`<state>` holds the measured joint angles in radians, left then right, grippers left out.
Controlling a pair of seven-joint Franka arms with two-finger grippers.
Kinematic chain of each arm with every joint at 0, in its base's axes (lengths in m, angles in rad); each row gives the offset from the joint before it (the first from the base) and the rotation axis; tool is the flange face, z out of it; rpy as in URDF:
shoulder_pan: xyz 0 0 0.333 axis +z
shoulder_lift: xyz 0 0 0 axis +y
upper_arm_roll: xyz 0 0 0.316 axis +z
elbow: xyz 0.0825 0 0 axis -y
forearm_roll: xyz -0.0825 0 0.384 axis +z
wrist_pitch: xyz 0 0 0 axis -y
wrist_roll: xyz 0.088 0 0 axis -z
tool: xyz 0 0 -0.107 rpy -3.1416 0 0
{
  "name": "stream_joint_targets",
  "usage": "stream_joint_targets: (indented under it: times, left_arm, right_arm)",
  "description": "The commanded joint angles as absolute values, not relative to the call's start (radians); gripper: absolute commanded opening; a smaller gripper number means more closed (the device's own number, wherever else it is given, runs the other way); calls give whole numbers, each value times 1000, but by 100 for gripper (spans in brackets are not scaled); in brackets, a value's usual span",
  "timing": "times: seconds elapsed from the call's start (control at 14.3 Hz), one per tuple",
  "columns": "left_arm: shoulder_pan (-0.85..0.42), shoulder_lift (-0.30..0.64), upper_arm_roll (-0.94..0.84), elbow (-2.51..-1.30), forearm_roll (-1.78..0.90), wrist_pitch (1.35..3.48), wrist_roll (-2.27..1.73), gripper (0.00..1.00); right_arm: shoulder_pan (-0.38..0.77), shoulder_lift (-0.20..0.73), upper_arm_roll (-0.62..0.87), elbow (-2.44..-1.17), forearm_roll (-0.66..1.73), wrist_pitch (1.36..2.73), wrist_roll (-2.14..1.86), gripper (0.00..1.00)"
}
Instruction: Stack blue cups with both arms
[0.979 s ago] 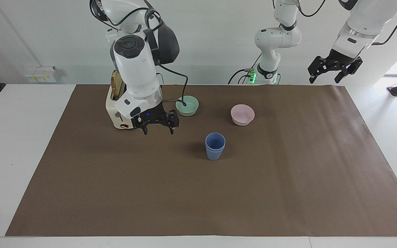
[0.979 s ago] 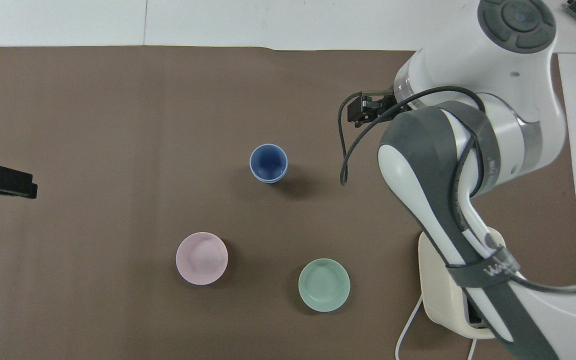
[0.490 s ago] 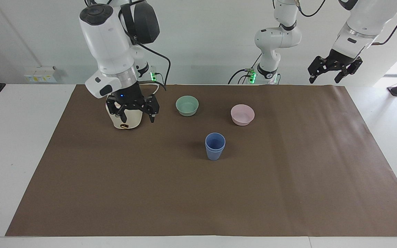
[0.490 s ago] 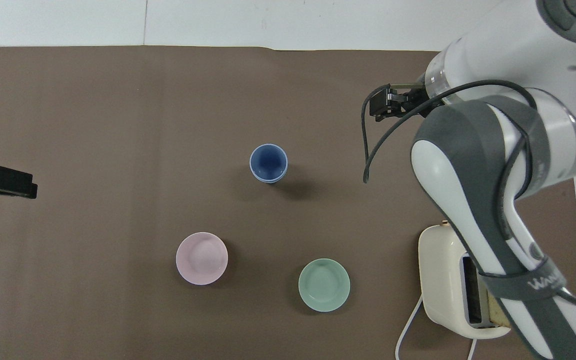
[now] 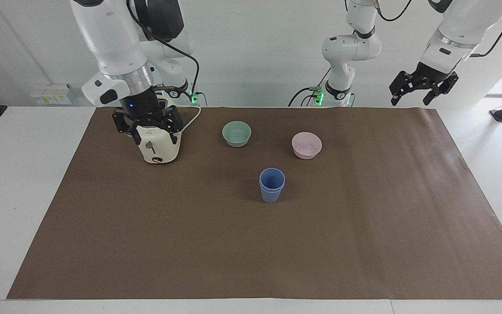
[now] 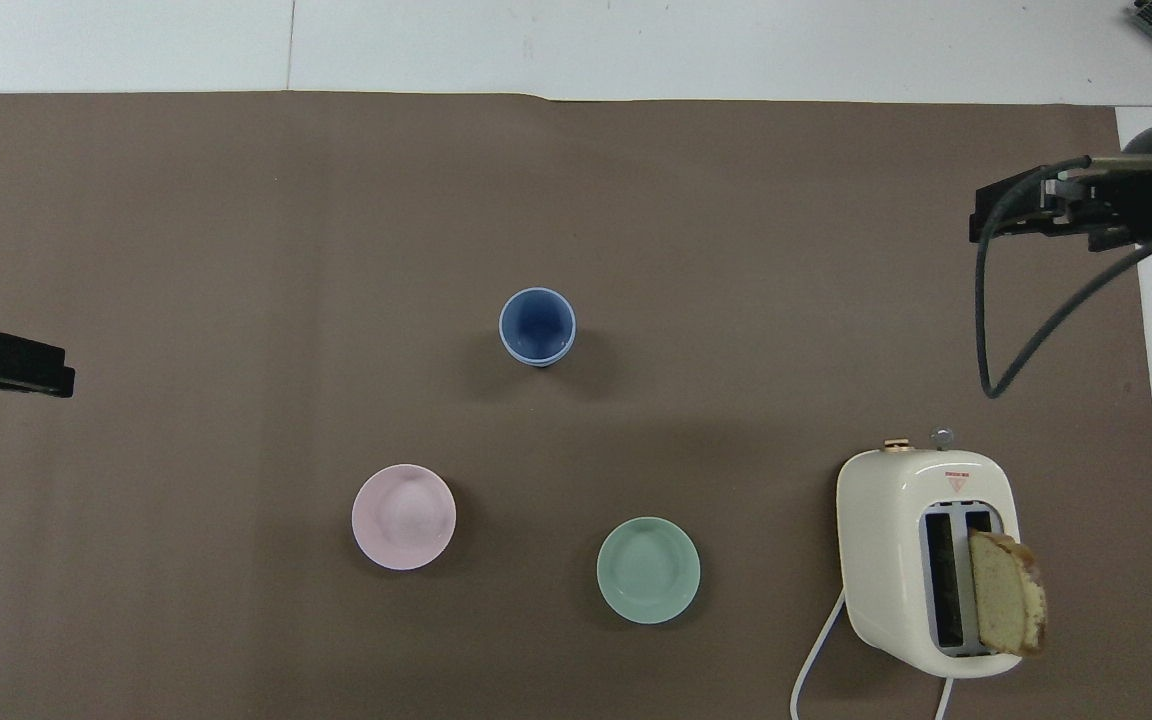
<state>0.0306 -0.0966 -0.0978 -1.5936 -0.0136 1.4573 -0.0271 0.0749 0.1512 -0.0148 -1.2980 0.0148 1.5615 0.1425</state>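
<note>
Facing view shows the blue cups (image 5: 272,185) nested one inside the other, upright mid-mat, farther from the robots than the pink bowl (image 5: 306,145) and green bowl (image 5: 236,133). Right gripper (image 5: 148,131) hangs high near the mat's edge, fingers spread, holding nothing — left gripper (image 5: 423,89) waits raised at its own end, spread too.
</note>
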Motion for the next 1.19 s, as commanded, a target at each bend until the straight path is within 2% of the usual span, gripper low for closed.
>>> stream_joint_targets:
  times: [0.0, 0.49, 1.12]
  left_arm:
    - [25, -117, -89, -1608, -28, 1448, -23, 100]
    - [26, -117, -89, -1608, -28, 1448, -23, 100]
    - [26, -117, -89, -1608, -28, 1448, -23, 100]
  right_arm:
    - [66, 111, -40, -1321, 5, 1533, 78, 100]
    - [37, 35, -43, -1322, -17, 1467, 20, 100]
    - [20, 37, -43, -1333, -11, 1463, 20, 100]
